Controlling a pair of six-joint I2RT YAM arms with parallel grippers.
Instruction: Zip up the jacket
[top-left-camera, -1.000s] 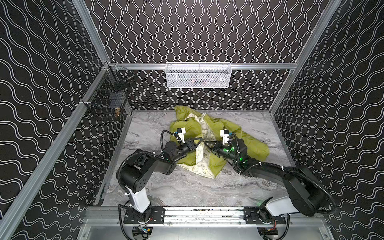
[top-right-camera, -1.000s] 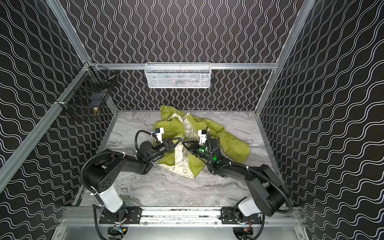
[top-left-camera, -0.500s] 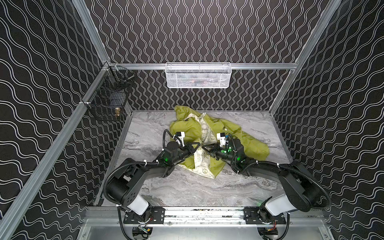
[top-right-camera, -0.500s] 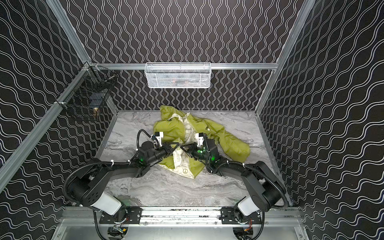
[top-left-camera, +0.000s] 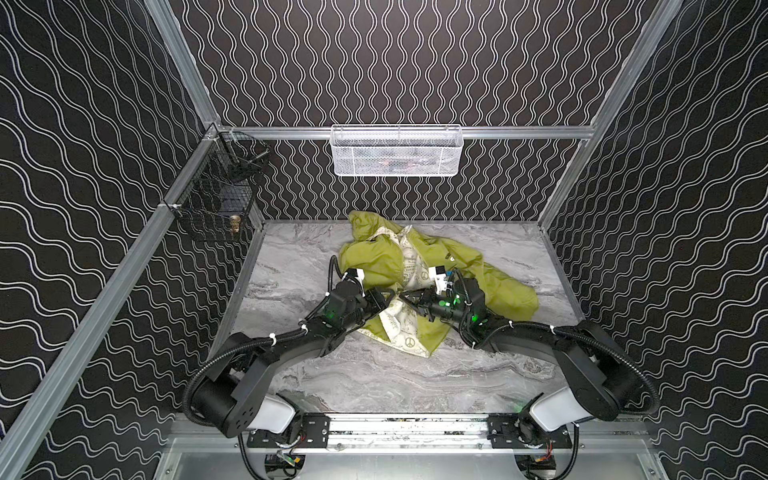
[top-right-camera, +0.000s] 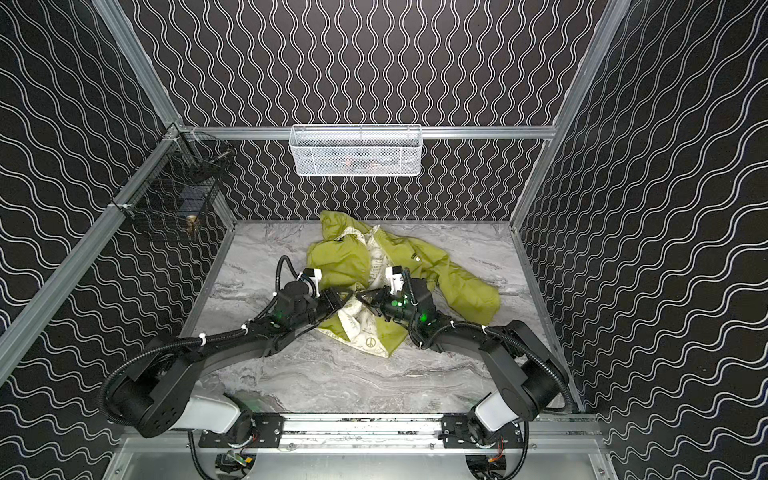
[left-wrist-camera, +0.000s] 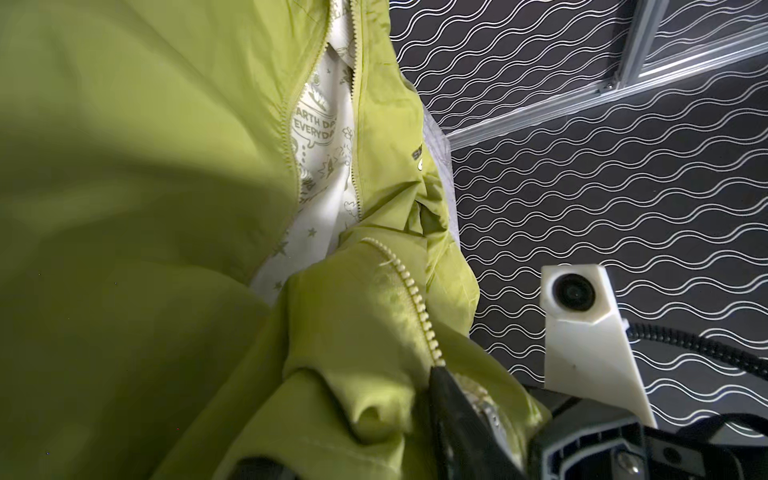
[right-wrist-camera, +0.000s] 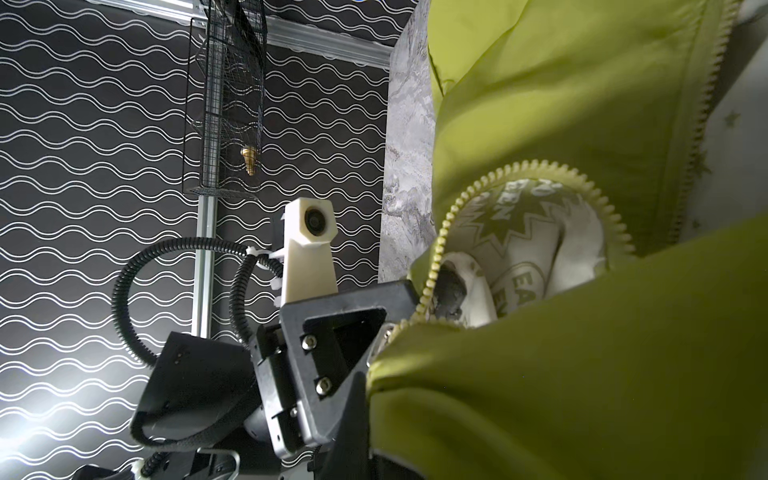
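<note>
**Yellow-green jacket (top-left-camera: 370, 259) heaped between 2 grippers**

Far left, a black wire basket (top-left-camera: 216, 199) hangs on the side rail, well apart from the work. The left arm reaches in from the front left over the grey marble table (top-left-camera: 291, 270). The left gripper (top-left-camera: 387, 296) meets the jacket's near edge at mid-table. Its jaws stand parted. In the left wrist view, 1 dark finger (left-wrist-camera: 453, 409) rests against the end of a row of zipper teeth (left-wrist-camera: 415, 303). The other finger shows only at the picture's edge, and a rumpled fold of the jacket lies between the 2.

The jacket lies crumpled at the middle of the table, toward the back wall. Its front is open, so the cream printed lining (top-left-camera: 409, 266) shows between 2 separate zipper rows. A green part of it spreads off to the right. Above it, a white mesh basket (top-left-camera: 397, 151) hangs on the rear rail.

Just right of the left gripper, nearly tip to tip with it, the right gripper (top-left-camera: 409, 298) is clenched. Its tips are buried under a fold of the jacket, so what they pinch cannot be told. The right wrist view shows a loop of zipper teeth around a bulge of lining, with 1 finger of the left gripper touching those teeth. The right arm stretches back to the front right corner.
</note>
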